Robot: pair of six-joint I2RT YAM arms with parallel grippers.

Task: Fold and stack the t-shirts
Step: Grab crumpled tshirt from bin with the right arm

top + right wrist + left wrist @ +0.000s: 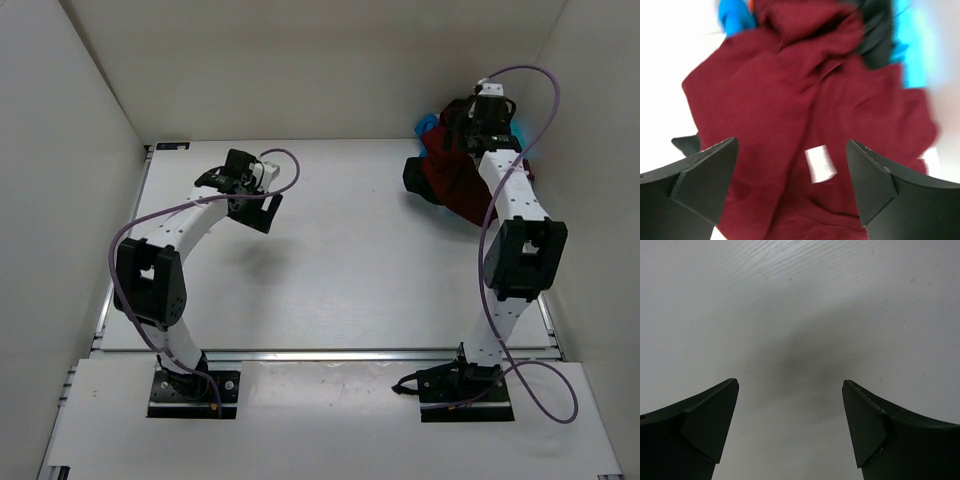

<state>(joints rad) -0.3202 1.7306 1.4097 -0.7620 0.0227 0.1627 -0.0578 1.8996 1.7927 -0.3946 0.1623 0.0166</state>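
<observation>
You have two arms and two grippers. The left gripper (790, 410) hangs over bare tabletop, its fingers (705, 425) spread wide with nothing between them. The right gripper (792, 170) is released too, jaws apart above the cloth and gripping nothing.

All the t-shirts (450, 170) sit in one crumpled heap at the upper right of the top view, by the far right corner. You can count three colours there: a dark red t-shirt (455, 190) on top, a black one (414, 176) poking out at the heap's left edge, and a light blue one (430, 132) behind.

The table (350, 260) is plain white, boxed in by white walls (300, 60) on three sides. A purple cable (530, 75) loops along each arm.

Only the right wrist view shows you the small white tag (820, 164) on the dark red t-shirt, though that picture is blurred. The left wrist view shows only a soft shadow on the table.
</observation>
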